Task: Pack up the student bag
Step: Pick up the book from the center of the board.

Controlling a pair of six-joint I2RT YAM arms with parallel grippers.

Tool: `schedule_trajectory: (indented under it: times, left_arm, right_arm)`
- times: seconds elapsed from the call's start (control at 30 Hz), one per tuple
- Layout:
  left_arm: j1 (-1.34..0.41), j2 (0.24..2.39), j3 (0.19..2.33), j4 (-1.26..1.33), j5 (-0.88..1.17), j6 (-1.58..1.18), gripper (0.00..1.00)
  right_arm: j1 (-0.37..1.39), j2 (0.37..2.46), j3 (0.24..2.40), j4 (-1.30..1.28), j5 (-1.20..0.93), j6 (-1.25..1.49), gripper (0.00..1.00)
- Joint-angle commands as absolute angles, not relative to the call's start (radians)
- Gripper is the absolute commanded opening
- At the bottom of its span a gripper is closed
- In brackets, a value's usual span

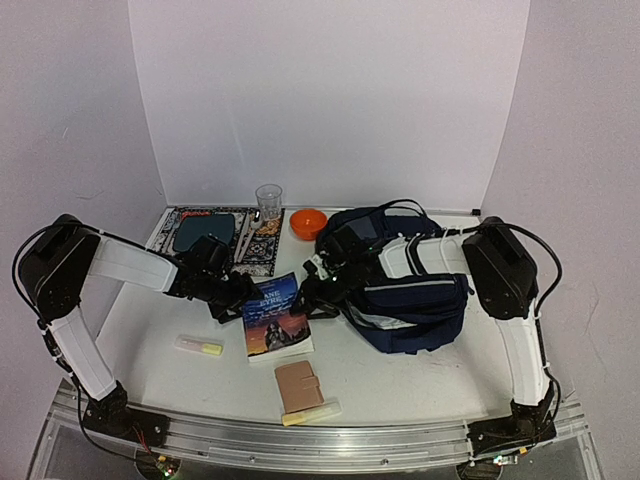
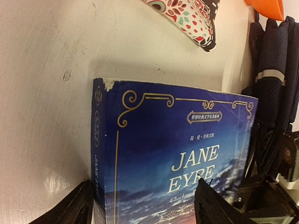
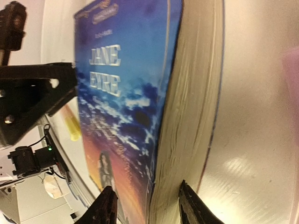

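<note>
The navy student bag [image 1: 410,285] lies on the right of the table; its dark folds show in the left wrist view [image 2: 275,70]. A blue "Jane Eyre" book [image 1: 275,318] lies flat just left of it. My left gripper [image 1: 232,296] is open at the book's spine corner; one finger stands outside the spine and the other over the cover [image 2: 145,184]. My right gripper [image 1: 318,283] is open at the book's bag-side corner, its fingers either side of the page edge [image 3: 146,186]. The book [image 3: 126,93] fills that view, with the left gripper's black finger [image 3: 32,98] beyond it.
A yellow highlighter [image 1: 200,347] lies left of the book; a brown wallet [image 1: 299,385] and a pale yellow marker [image 1: 310,413] lie in front of the book. At the back are a patterned mat [image 1: 225,235], a clear glass [image 1: 268,200] and an orange bowl [image 1: 308,222].
</note>
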State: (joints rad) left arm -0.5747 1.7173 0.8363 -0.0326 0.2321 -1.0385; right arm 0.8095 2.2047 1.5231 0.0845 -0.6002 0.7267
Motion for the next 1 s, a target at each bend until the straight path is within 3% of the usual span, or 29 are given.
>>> schedule_trajectory:
  times: [0.0,0.4,0.53,0.7,0.83,0.97]
  left_arm:
    - [-0.61,1.697,0.815,0.036,0.327,-1.072,0.74]
    - [-0.61,1.684,0.824,0.045,0.321,-1.081,0.74]
    - [-0.609,1.675,0.816,0.044,0.311,-1.08,0.74]
    - [-0.609,1.664,0.819,0.045,0.295,-1.079,0.75]
    - [-0.608,1.635,0.822,0.046,0.276,-1.081,0.77]
    - [-0.606,1.552,0.815,0.045,0.231,-1.085,0.87]
  right_arm:
    - [0.849,2.096,1.526,0.29,-0.683,0.767,0.43]
    - [0.844,2.197,1.534,0.295,-0.651,0.84,0.4]
    - [0.837,2.187,1.509,0.295,-0.654,0.833,0.29]
    - [0.818,2.153,1.498,0.299,-0.66,0.833,0.02]
    - [0.806,2.113,1.504,0.309,-0.66,0.847,0.0]
    - [0.79,2.038,1.48,0.365,-0.632,0.897,0.0]
